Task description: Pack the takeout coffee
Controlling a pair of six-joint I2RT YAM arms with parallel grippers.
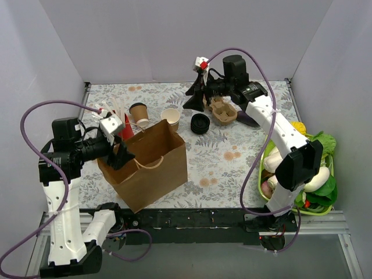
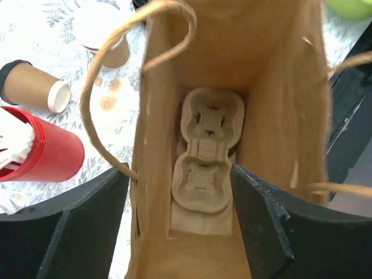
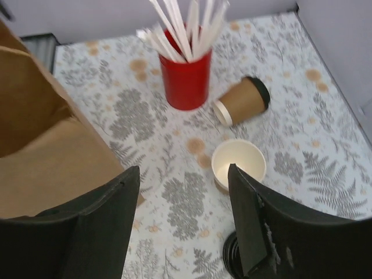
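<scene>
The takeout coffee cup [image 1: 170, 116] [image 3: 238, 163] stands upright and uncovered on the patterned table, a brown paper cup, white inside. A black lid [image 1: 200, 123] [image 3: 231, 258] lies apart to its right. My right gripper [image 1: 195, 102] [image 3: 183, 168] hangs open above the table near the cup, holding nothing. My left gripper [image 1: 122, 157] [image 2: 180, 170] is open at the left rim of the brown paper bag [image 1: 157, 168] [image 2: 273, 87], one finger outside its wall. A pulp carrier [image 2: 203, 151] lies on the bag's floor.
A brown lidded cup [image 1: 138, 111] [image 3: 241, 100] lies on its side beside a red cup of white sticks [image 1: 125, 129] [image 3: 186, 78]. Another pulp carrier [image 1: 224, 111] sits at the back. A green basket of vegetables [image 1: 263, 174] stands at the right edge.
</scene>
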